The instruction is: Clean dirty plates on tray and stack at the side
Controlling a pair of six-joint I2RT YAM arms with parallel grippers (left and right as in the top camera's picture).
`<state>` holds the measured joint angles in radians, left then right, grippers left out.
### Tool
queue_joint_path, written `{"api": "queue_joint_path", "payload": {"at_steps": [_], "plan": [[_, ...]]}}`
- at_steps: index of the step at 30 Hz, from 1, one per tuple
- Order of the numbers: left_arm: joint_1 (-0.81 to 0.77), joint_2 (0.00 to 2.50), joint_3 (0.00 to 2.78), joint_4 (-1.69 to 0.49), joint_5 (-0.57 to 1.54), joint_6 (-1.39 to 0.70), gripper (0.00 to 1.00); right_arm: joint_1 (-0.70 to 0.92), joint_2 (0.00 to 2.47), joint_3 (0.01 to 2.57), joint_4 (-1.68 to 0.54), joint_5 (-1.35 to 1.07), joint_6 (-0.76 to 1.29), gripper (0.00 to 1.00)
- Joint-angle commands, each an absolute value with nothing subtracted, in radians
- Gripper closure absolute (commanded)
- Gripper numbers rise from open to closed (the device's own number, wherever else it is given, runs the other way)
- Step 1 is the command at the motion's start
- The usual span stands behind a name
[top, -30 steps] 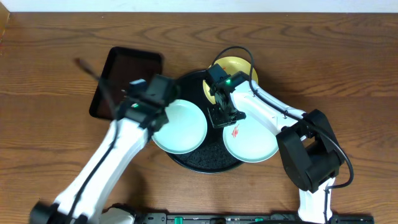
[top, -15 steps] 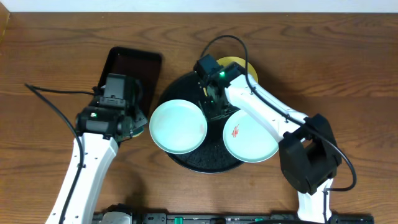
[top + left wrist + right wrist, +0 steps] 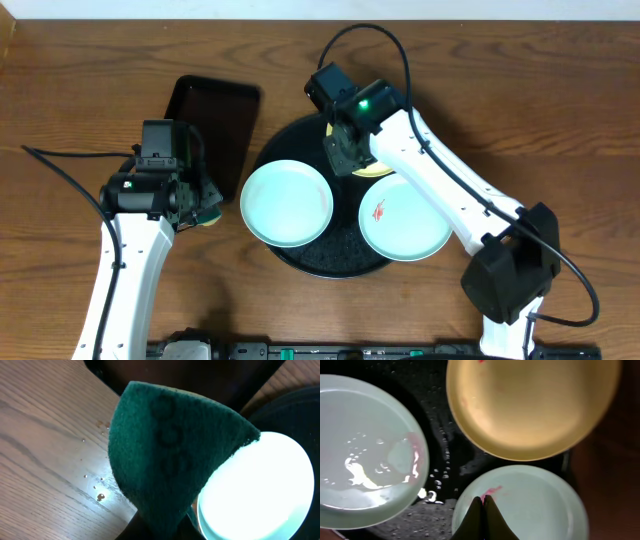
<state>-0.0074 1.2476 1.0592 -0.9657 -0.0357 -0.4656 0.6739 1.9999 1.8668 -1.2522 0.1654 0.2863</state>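
Observation:
The round black tray (image 3: 330,258) holds three plates. The left mint-blue plate (image 3: 287,203) is wet, with a faint pink streak in the right wrist view (image 3: 365,455). The right mint-blue plate (image 3: 405,225) has a red smear. The yellow plate (image 3: 535,405) is mostly hidden under the right arm in the overhead view. My left gripper (image 3: 195,205) is shut on a green sponge (image 3: 170,450) and is over the table just left of the tray. My right gripper (image 3: 483,501) is shut and empty, above the tray between the plates.
A smaller rectangular black tray (image 3: 215,115) lies at the back left, beside the left gripper. Water drops dot the wood (image 3: 100,496) and the round tray's floor (image 3: 440,485). Bare table lies to the left, right and front.
My left arm has drawn back to the left, off the left mint plate, with the sponge. My right gripper has moved toward the back of the tray, over the yellow plate.

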Motion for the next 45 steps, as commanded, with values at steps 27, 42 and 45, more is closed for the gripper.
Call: {"api": "queue_joint_path", "payload": {"at_steps": [27, 42, 45], "plan": [[-0.002, 1.274, 1.084, -0.964, -0.03, -0.445, 0.92, 0.725, 1.919, 1.914, -1.281, 0.245, 0.126, 0.98], [-0.002, 1.274, 1.083, -0.957, -0.03, -0.445, 0.92, 0.636, 1.925, 1.413, -0.788, -0.267, 0.293, 0.49], [-0.002, 1.274, 1.083, -0.957, -0.03, -0.445, 0.92, 0.638, 1.925, 1.352, -0.721, -0.266, 0.316, 0.5]]}}
